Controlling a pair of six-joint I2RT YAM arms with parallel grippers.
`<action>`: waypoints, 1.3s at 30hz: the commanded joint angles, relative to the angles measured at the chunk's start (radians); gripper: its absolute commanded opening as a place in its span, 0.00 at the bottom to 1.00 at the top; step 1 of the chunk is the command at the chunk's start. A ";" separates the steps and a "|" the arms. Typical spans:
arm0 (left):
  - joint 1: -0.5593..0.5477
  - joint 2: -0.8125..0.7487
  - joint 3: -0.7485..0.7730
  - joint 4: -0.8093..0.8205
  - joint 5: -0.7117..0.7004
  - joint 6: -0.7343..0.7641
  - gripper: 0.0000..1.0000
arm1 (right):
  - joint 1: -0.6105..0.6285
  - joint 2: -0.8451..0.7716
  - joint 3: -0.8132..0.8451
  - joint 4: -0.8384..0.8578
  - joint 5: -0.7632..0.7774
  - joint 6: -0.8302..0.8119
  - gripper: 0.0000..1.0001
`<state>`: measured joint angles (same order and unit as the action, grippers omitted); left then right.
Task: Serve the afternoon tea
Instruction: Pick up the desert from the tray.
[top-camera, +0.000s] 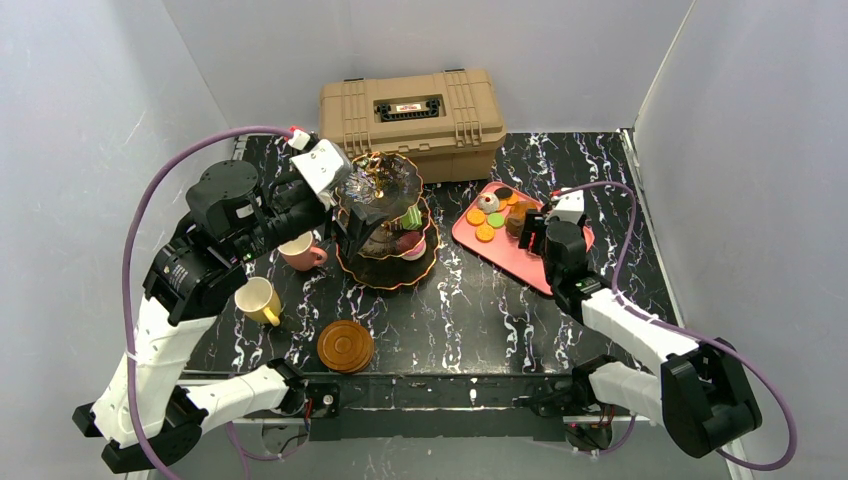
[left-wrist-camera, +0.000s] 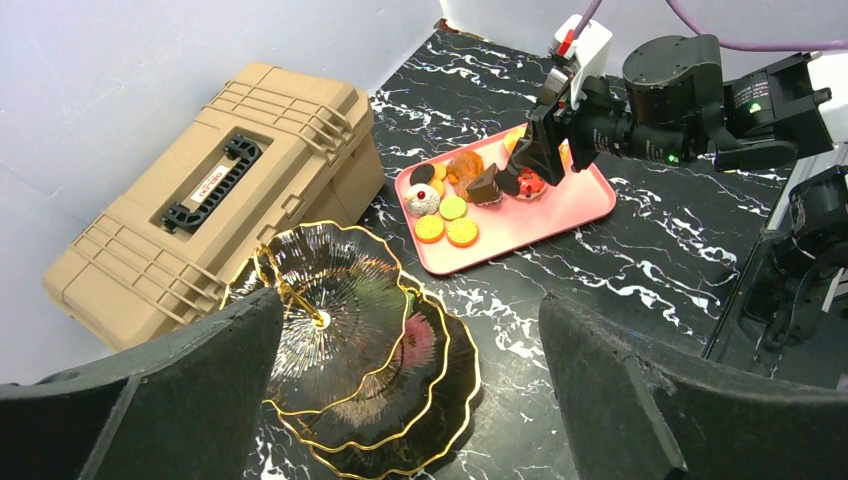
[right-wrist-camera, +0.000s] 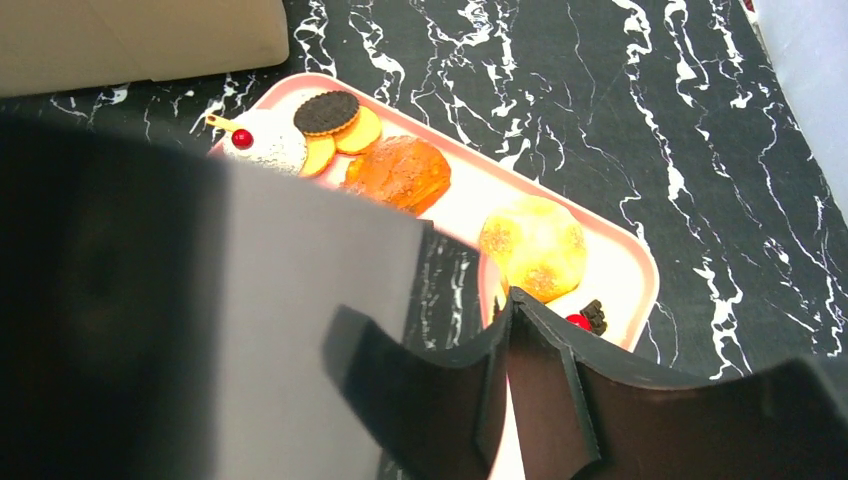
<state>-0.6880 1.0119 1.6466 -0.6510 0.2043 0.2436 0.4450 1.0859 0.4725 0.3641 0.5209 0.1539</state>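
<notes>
Pink tray (left-wrist-camera: 575, 200), right of centre on the black marbled table, carries most of the pastries (left-wrist-camera: 452, 207): macarons, a sandwich biscuit, glazed buns, a chocolate wedge. The right gripper (left-wrist-camera: 545, 160) hangs low over them. Whether its fingers are closed on anything cannot be told, as the wrist view is blocked by its own dark fingers. At mid-table the three-tier stand (left-wrist-camera: 350, 300) has only a green piece (top-camera: 411, 216) and one or two others on its lower tiers. The left gripper (left-wrist-camera: 412, 330) hovers above the top tier, spread wide and holding nothing. Pink cup (top-camera: 298, 250) and yellow cup (top-camera: 257, 299) sit bare on the table to the stand's left, apart from the stacked saucers (top-camera: 345, 345) near the front edge. By this showing, service has barely begun: most pastries are unloaded and the cups unsaucered.
</notes>
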 joint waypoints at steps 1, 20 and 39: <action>0.007 -0.007 -0.001 0.022 -0.006 0.009 0.98 | -0.009 0.005 -0.013 0.113 0.000 -0.013 0.77; 0.008 -0.004 -0.010 0.038 -0.008 0.023 0.98 | -0.042 0.061 -0.087 0.210 -0.002 -0.001 0.80; 0.006 -0.017 -0.021 0.036 -0.012 0.024 0.98 | -0.043 -0.033 -0.060 0.171 -0.101 -0.053 0.38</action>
<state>-0.6880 1.0092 1.6272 -0.6289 0.1978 0.2661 0.4057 1.1366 0.3824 0.5190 0.4686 0.1169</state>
